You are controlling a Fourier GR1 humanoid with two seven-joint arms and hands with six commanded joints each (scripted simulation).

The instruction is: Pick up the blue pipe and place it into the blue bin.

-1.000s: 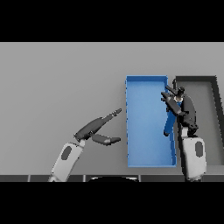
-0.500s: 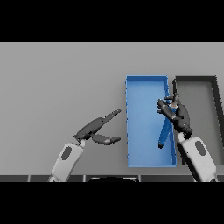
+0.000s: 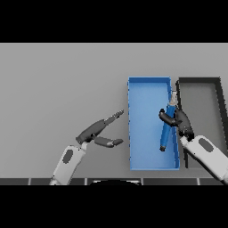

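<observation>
The blue pipe [image 3: 166,132] slants inside the blue bin [image 3: 149,83], along its right wall; its pale upper end points to the far right and its lower end is near the bin's floor. My right hand [image 3: 181,123] is at the bin's right rim, thumb and fingers curled round the pipe's upper half. My left hand [image 3: 95,132] hovers over the table left of the bin, fingers straight and spread, holding nothing.
A dark grey bin [image 3: 198,81] stands directly to the right of the blue one, a narrow gap between them. My right forearm [image 3: 208,156] crosses its near end. The grey table [image 3: 58,80] stretches away to the left and back.
My right hand has drawn back toward me and slightly left with the pipe, which now reaches deeper into the blue bin. The left hand has barely moved.
</observation>
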